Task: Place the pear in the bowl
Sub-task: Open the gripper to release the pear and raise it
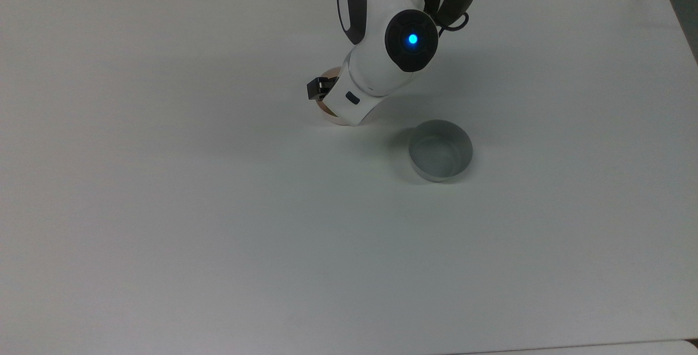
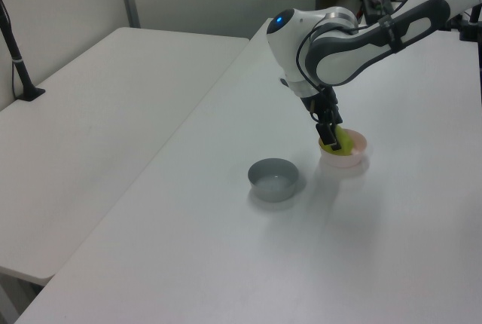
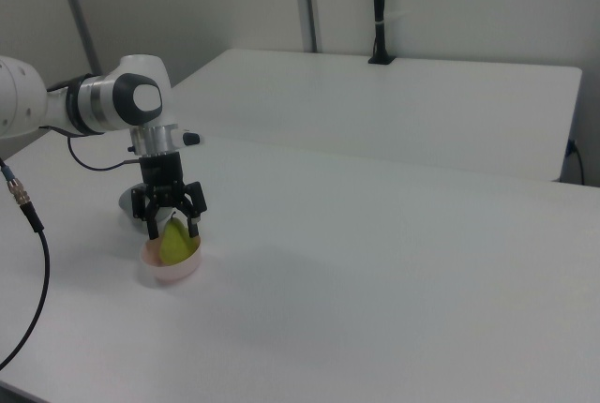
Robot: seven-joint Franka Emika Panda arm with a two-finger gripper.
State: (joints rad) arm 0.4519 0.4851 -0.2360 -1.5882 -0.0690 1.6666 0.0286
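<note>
The yellow-green pear (image 3: 176,244) sits low inside the pale pink bowl (image 3: 167,272), and my gripper (image 3: 173,231) is open around the pear with a dark finger on each side. In the left view the pear (image 2: 340,142) lies within the bowl's (image 2: 348,160) rim, just under my gripper (image 2: 331,139). From the top view my wrist covers most of the bowl (image 1: 329,110); a black finger (image 1: 315,89) sticks out on the top view's left.
A grey bowl (image 1: 440,150) of like size stands on the white table (image 1: 191,224), apart from the pink one, toward the top view's lower right. It is also in the left view, grey bowl (image 2: 274,179). A second white table (image 2: 90,128) adjoins.
</note>
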